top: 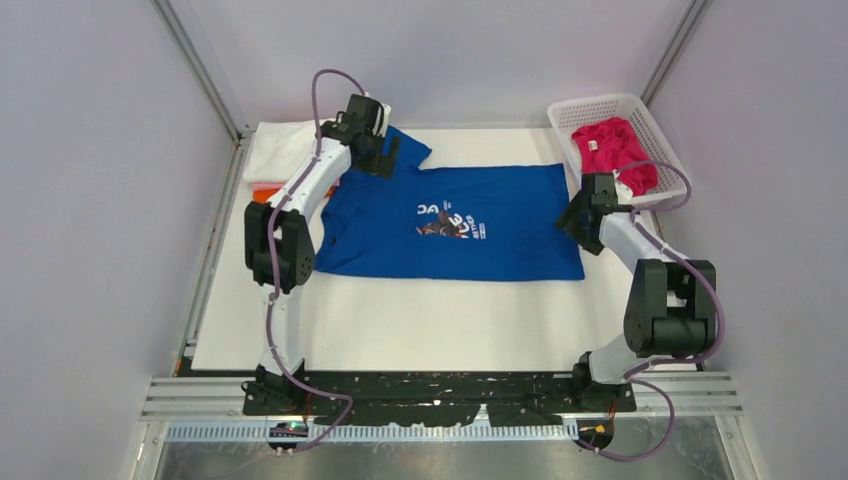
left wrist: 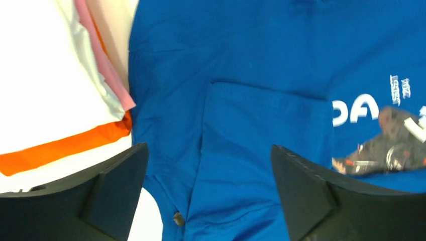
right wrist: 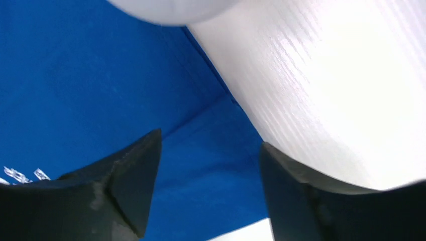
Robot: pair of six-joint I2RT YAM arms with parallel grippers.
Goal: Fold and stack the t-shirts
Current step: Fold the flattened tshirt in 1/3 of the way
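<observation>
My left hand (top: 386, 157) and right hand (top: 574, 214) gape wide and empty at opposite ends of the blue tee (top: 450, 225), which lies flat on the bench (top: 420, 320), barely folded. A stack (top: 278, 150) of 3 is done, and the magenta tee (top: 615, 150) waits in the basket (top: 600, 105).

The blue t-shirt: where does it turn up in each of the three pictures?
Top external: blue t-shirt spread flat on the middle of the table.
Left wrist: fills most of the picture, right of the folded stack.
Right wrist: covers the left side, bare table to its right.
Shared landmark: its white chest print, in all three.
</observation>
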